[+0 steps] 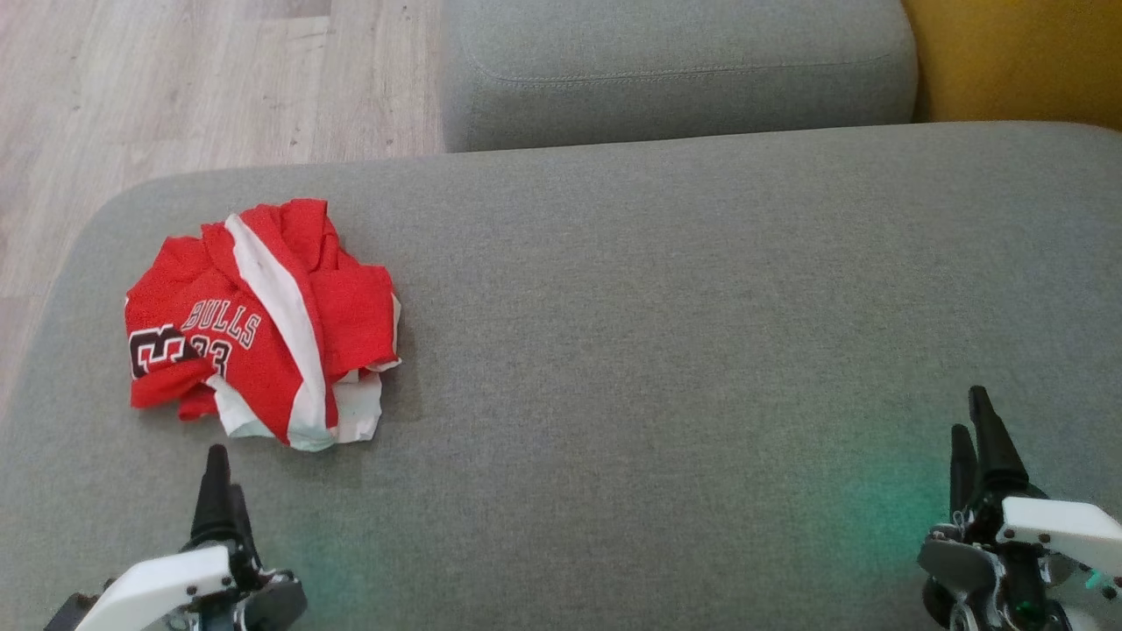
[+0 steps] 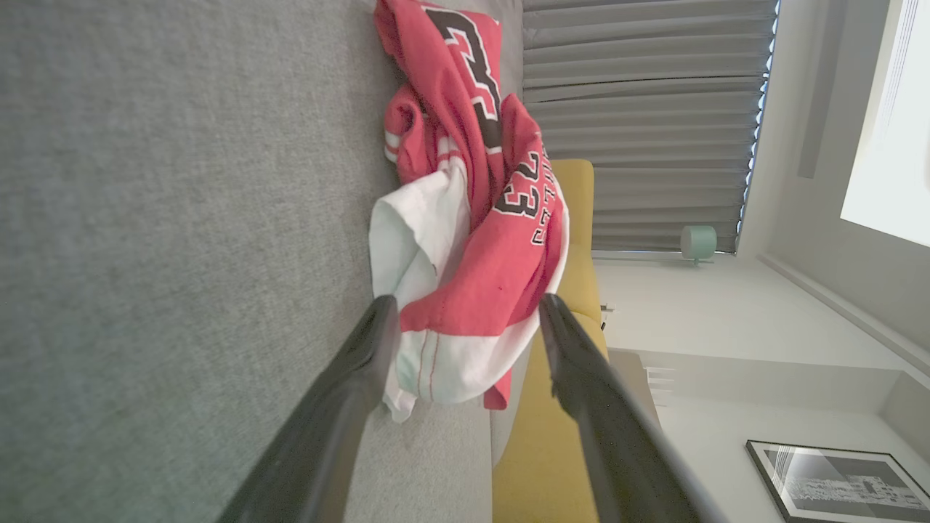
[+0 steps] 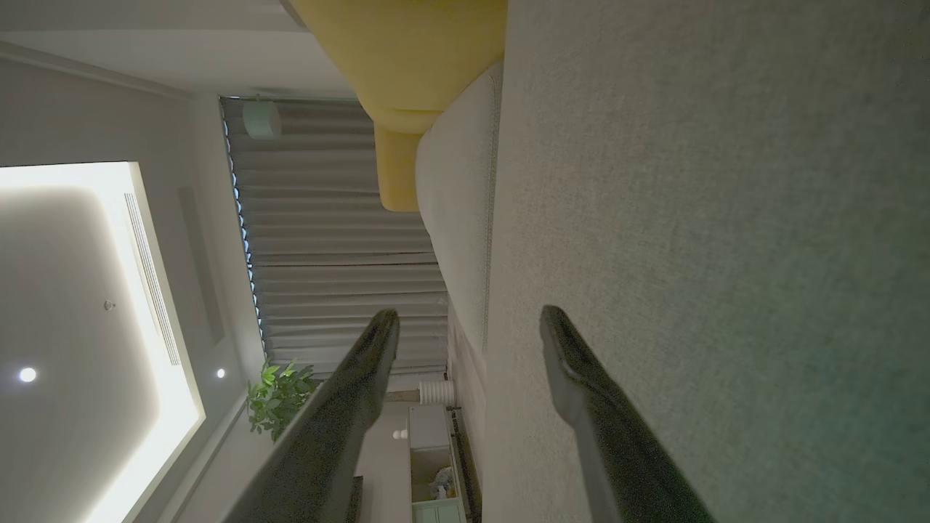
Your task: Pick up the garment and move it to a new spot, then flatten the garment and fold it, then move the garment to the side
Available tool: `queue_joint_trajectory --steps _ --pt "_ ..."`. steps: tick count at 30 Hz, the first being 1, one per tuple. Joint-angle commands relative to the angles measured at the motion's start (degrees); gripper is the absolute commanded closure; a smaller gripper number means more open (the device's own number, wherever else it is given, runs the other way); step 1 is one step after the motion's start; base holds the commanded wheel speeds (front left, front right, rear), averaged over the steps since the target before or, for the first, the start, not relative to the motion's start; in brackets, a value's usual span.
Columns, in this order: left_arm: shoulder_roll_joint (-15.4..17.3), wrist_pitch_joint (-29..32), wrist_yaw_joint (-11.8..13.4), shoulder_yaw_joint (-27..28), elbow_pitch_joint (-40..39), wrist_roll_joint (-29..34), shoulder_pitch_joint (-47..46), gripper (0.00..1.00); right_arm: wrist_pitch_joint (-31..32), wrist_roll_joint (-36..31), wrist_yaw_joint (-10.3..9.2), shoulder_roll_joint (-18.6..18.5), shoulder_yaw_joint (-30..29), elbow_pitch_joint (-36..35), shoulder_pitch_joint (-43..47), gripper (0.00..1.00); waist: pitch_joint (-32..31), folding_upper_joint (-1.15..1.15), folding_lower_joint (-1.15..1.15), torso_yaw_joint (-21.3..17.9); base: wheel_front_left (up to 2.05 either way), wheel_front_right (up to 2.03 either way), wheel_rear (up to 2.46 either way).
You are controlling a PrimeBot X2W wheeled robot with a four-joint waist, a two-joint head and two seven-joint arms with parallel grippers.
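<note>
In the head view, we see the crumpled red-and-white basketball jersey (image 1: 263,324) lying in a heap on the left part of the grey fabric sofa seat (image 1: 666,350), close to its left edge and the pale wooden floor (image 1: 175,88). The left gripper (image 1: 224,473) sits just short of the heap's near white hem, with the jersey straight ahead of it and slightly to the right. The right gripper (image 1: 969,412) is well apart, over bare seat on the far right. We judge the left arm the one to make the pick.

The heap has no clear long axis. Its white band runs from far to near and leans rightward, and the lettering reads upright towards us.

In the left wrist view, the two dark fingers stand wide apart and hold nothing. The jersey's white-and-red near edge is framed between their tips, just ahead. We cannot tell whether they touch it.

In the right wrist view, the fingers are likewise spread wide and empty beside plain grey fabric.
</note>
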Motion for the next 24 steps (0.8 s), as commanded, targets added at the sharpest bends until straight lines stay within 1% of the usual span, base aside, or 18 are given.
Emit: queue_joint_trajectory --steps 1,8,16,24 --pt "0.19 -0.47 -0.07 0.06 -2.12 0.62 -1.81 0.00 -0.43 -0.75 0.06 -0.17 0.30 -2.35 -2.30 0.00 0.00 0.00 0.00 0.01 0.00 0.00 0.00" --pt "0.21 -1.65 -0.09 1.22 -3.06 3.12 -1.69 0.00 -1.61 -5.72 0.08 -0.20 -0.05 -3.04 -2.46 0.00 -0.02 0.00 0.00 0.07 0.00 0.00 0.00" --pt "0.24 -2.99 -0.04 2.70 -5.55 8.55 -2.16 0.00 -2.96 -14.96 0.11 -0.22 0.35 -5.37 -2.81 0.00 0.08 0.00 0.00 0.08 0.00 0.00 0.00" --pt "0.27 -4.33 2.11 1.81 -9.52 15.91 -2.49 0.00 -4.31 -26.02 0.14 -0.25 1.88 -8.79 -2.94 0.00 0.27 0.00 0.00 0.10 0.00 0.00 0.00"
